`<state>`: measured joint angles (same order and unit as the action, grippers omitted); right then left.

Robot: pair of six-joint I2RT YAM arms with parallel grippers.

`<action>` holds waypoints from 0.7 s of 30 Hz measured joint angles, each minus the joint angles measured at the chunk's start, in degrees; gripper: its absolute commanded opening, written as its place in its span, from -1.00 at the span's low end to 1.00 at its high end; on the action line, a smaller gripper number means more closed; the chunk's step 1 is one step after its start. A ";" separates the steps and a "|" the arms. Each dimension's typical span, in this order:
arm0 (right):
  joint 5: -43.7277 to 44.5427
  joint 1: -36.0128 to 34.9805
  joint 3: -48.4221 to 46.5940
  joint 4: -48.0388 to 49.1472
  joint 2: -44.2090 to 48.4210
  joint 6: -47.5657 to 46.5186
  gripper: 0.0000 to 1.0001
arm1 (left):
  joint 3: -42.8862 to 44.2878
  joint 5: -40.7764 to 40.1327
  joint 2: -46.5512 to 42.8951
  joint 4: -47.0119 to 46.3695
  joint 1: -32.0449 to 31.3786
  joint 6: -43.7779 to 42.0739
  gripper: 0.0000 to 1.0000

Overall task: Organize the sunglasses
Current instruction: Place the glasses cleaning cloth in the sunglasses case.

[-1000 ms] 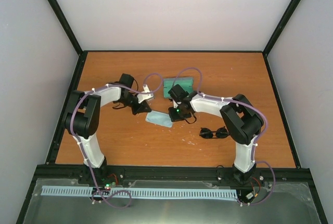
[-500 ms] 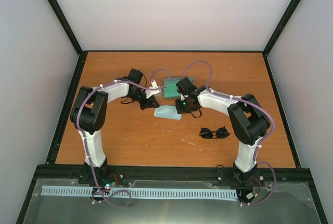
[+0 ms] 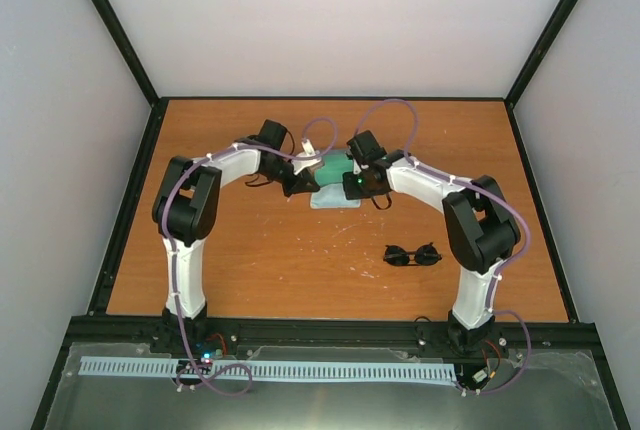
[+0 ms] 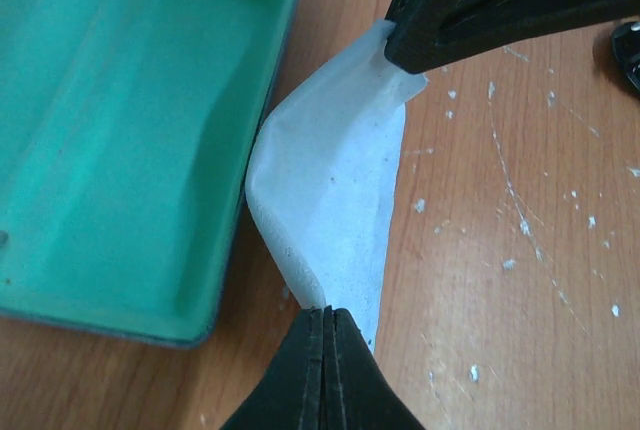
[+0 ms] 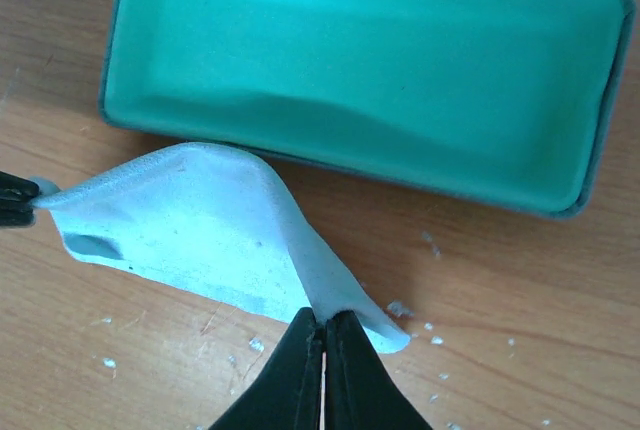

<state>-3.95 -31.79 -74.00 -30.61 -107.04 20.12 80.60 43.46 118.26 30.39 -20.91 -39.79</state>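
The sunglasses (image 3: 412, 254), a small black pair with round dark lenses, lie on the table to the right, apart from both arms. Both grippers hold a pale blue cloth (image 3: 336, 198) just in front of the open case (image 3: 336, 164) with green lining. My left gripper (image 4: 325, 315) is shut on one corner of the cloth (image 4: 330, 180). At the opposite end, my right gripper (image 5: 323, 322) is shut on the cloth (image 5: 190, 220), which arches up between them beside the case (image 5: 370, 70). The case's green inside (image 4: 120, 130) holds nothing.
The wooden table (image 3: 250, 260) has black rails along its sides and grey walls behind. Small white flecks dot the wood near the cloth. The right gripper's fingers (image 4: 430, 40) show in the left wrist view.
Both arms have carried the cloth away from the near side toward the case, and it now lies right in front of it. The sunglasses have not moved.
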 measured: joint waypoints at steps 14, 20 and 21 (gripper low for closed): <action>0.33 3.37 -5.55 -1.90 -3.91 -2.99 -0.94 | 7.15 0.50 4.09 -0.42 -0.46 1.57 -0.99; 0.33 4.46 -6.51 -2.27 -4.26 -3.63 -0.94 | 8.76 0.50 5.14 -0.57 -0.46 1.99 -0.98; 0.33 4.57 -6.73 -2.40 -4.44 -3.76 -0.94 | 8.90 0.50 5.25 -0.57 -0.46 2.03 -0.99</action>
<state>-3.62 -27.22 -80.73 -33.01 -111.48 16.36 89.49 43.97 123.50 29.82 -21.37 -37.76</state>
